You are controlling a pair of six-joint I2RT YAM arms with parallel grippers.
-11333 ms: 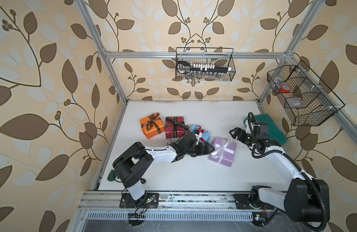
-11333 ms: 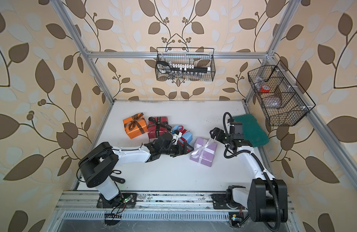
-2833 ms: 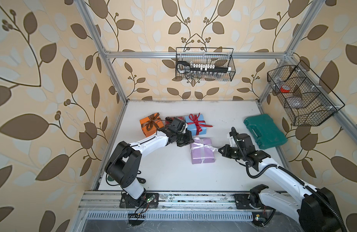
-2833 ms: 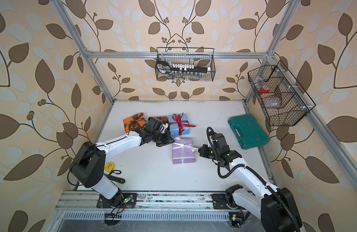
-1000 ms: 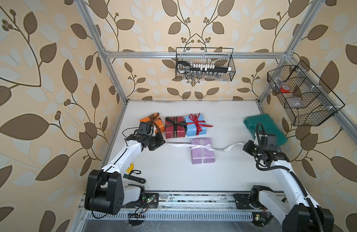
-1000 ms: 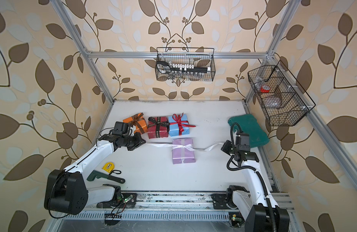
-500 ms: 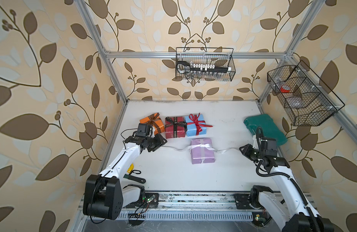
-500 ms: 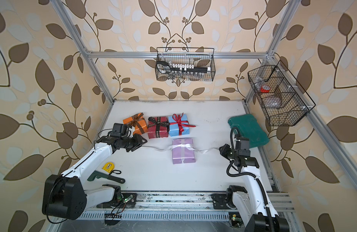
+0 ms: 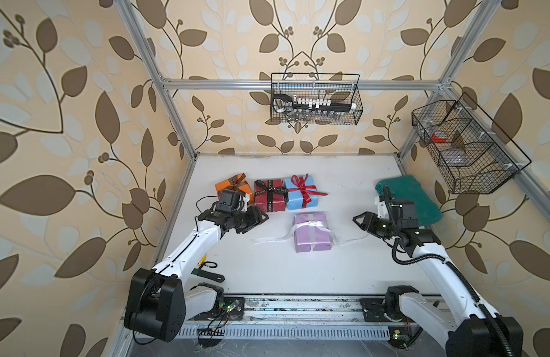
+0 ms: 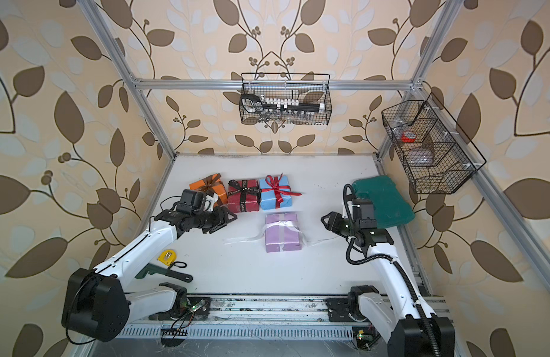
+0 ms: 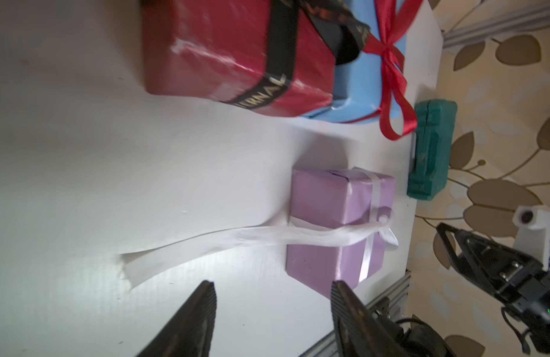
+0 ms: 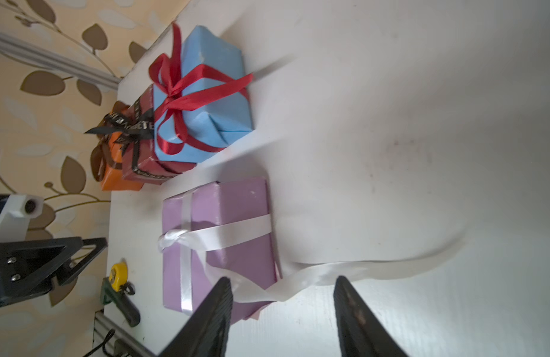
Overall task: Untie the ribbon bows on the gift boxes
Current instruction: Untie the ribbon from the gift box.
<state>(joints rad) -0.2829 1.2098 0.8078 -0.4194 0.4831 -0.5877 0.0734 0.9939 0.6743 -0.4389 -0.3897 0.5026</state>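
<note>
I'm seeing a lab robot test cell: aluminium extrusion frame (image 9: 298,82) skinned with leaf-print wallpaper panels (image 9: 66,123), white tabletop (image 9: 267,278), wire baskets (image 9: 317,99) of hardware hung on the back and side walls, both arm bases (image 9: 156,306) mounted on a slotted front rail (image 9: 298,310) with exposed wiring (image 9: 218,321).

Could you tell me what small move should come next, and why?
Probably reach the open, empty right tool toward the knot of the white ribbon on the lilac box: its bow is undone, its tail points that way, and the knot is still tied.
</note>
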